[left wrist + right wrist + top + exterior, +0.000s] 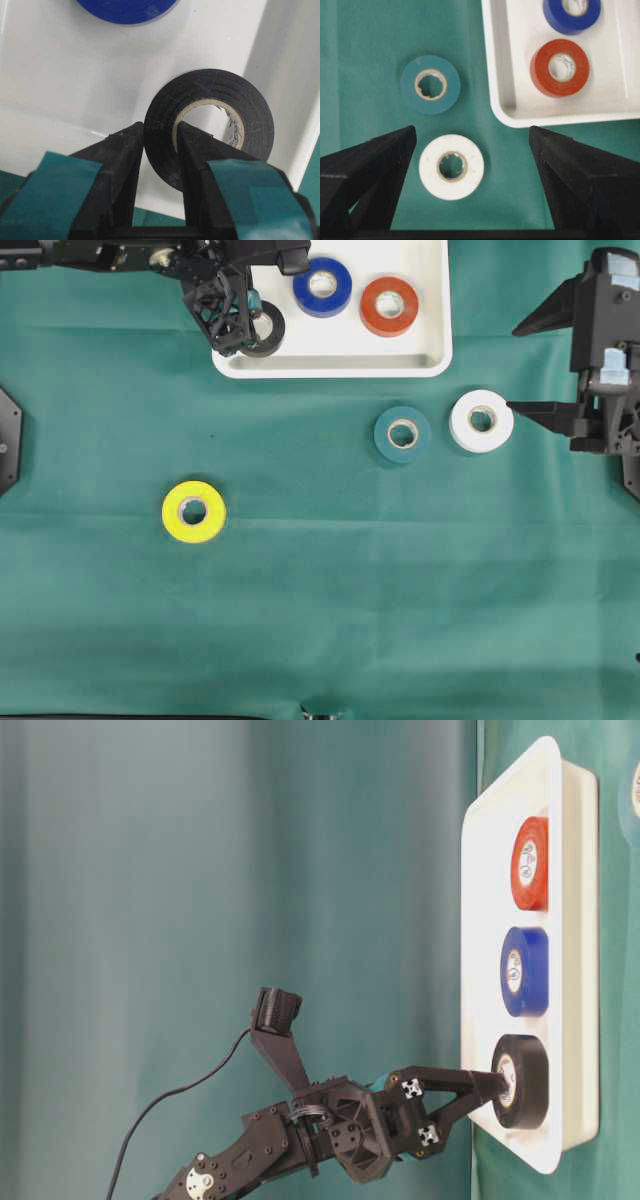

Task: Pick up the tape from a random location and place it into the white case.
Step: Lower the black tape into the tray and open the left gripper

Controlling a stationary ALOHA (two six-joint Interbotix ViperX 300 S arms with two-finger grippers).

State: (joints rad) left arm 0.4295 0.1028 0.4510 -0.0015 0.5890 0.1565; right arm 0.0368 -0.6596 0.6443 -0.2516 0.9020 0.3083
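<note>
Black tape (268,330) half under the left gripper (243,320), white case (430,300) cropped (top edge)

white case (345,365) has black tape (268,330), blue (322,287) and red-orange (389,306) rolls; yellow (193,511), teal (402,434), white (481,421) rolls on green cloth (350,590)

There are six rolls of tape in total: one black roll (268,328), one blue roll (322,286), one red roll (389,306), one teal roll (402,434), one white roll (481,421) and one yellow roll (193,511). There is one white case (335,364). Two end effectors are visible, the left end effector (248,312) and the right end effector (525,368).
</note>
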